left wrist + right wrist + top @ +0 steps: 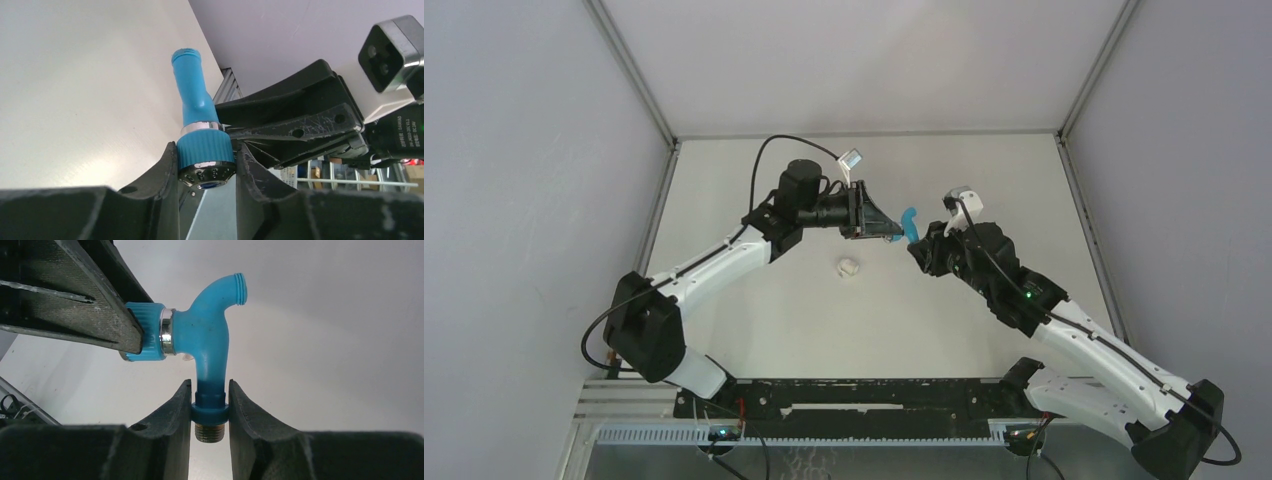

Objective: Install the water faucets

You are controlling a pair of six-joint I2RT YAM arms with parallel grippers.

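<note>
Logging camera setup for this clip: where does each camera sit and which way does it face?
Top external: above and behind the bases, looking down at the table; both arms show, meeting at the blue faucet.
Left wrist: looks along the left tool, clamped on the faucet's knob.
Right wrist: looks along the right tool, clamped on its threaded end.
All three share the faucet.

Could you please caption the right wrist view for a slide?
Right gripper clamps the blue faucet by its threaded stem while the left gripper grips its ribbed knob.
</note>
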